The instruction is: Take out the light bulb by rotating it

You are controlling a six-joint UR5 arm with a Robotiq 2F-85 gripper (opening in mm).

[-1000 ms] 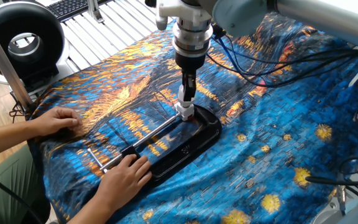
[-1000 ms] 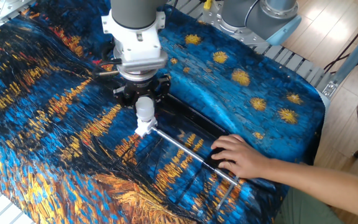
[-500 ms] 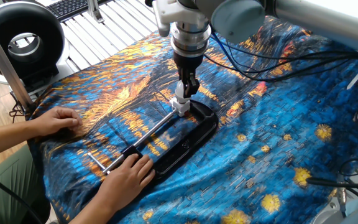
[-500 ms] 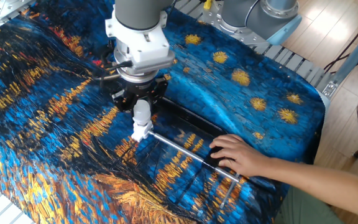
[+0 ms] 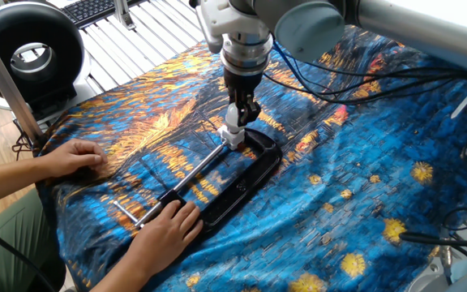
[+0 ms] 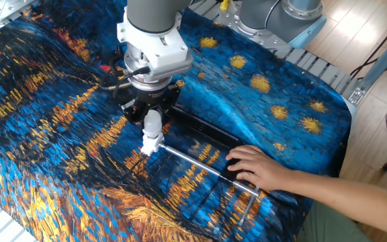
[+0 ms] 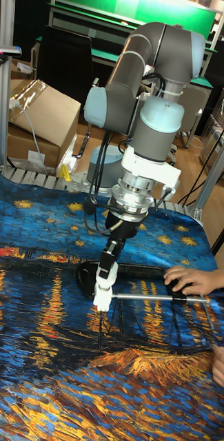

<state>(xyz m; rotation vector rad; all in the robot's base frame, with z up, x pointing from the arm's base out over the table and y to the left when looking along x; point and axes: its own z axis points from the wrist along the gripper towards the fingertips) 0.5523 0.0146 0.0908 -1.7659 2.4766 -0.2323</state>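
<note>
The gripper points down over the worktop, which is draped in a blue and orange painted cloth. Its two dark fingers are closed on the light bulb, holding it by the rounded upper part. The white bulb hangs tilted rather than plumb: in the tall fixed view the bulb slants down and to the left from the gripper.

Directly below the bulb sits a short white socket, touching its narrow neck; whether the neck is seated inside the socket or merely resting against it cannot be told. The socket is fixed to the end of a thin metal rod that runs alongside the black frame of a clamp lying on the cloth. In one fixed view the bulb and socket stand at the far end of the clamp, just beside its frame.

A person's hand presses on the rod and frame near the opposite end. A second hand lies flat on the cloth, well apart from the clamp.
</note>
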